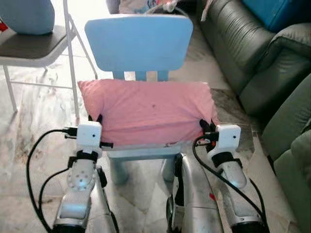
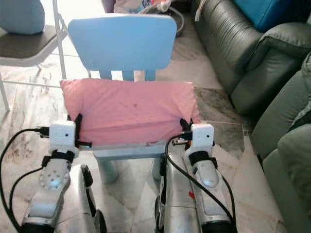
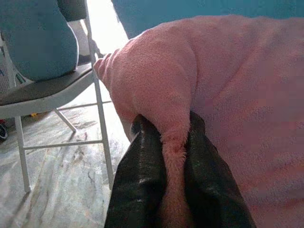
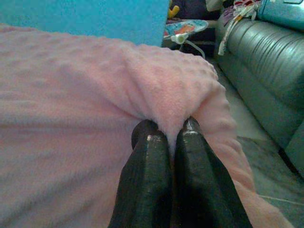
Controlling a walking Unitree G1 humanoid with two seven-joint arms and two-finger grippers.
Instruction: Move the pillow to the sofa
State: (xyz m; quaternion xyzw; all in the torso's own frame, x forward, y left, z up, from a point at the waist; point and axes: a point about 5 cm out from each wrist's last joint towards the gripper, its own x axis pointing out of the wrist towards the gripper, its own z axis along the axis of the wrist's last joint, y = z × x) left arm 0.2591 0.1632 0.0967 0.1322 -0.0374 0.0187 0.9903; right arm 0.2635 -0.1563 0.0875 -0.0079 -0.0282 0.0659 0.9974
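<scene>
A pink fleece pillow (image 1: pixel 146 111) lies across the seat of a small light-blue chair (image 1: pixel 138 43) straight ahead of me. My left gripper (image 1: pixel 98 125) is shut on the pillow's near left corner; in the left wrist view its black fingers (image 3: pixel 142 180) pinch a fold of pink fabric (image 3: pixel 173 142). At the near right corner, my right gripper (image 1: pixel 206 127) is shut on the pillow as well, with its fingertips (image 4: pixel 154 142) squeezing the fleece (image 4: pixel 171 95). A dark green leather sofa (image 1: pixel 243 43) runs along the right side.
A grey folding chair (image 1: pixel 34 46) holding a blue cushion (image 1: pixel 26 14) stands at the far left. A second green sofa section (image 1: pixel 291 145) sits close on the right. A blue cushion (image 1: pixel 279 12) rests on the far sofa. Marble floor surrounds the blue chair.
</scene>
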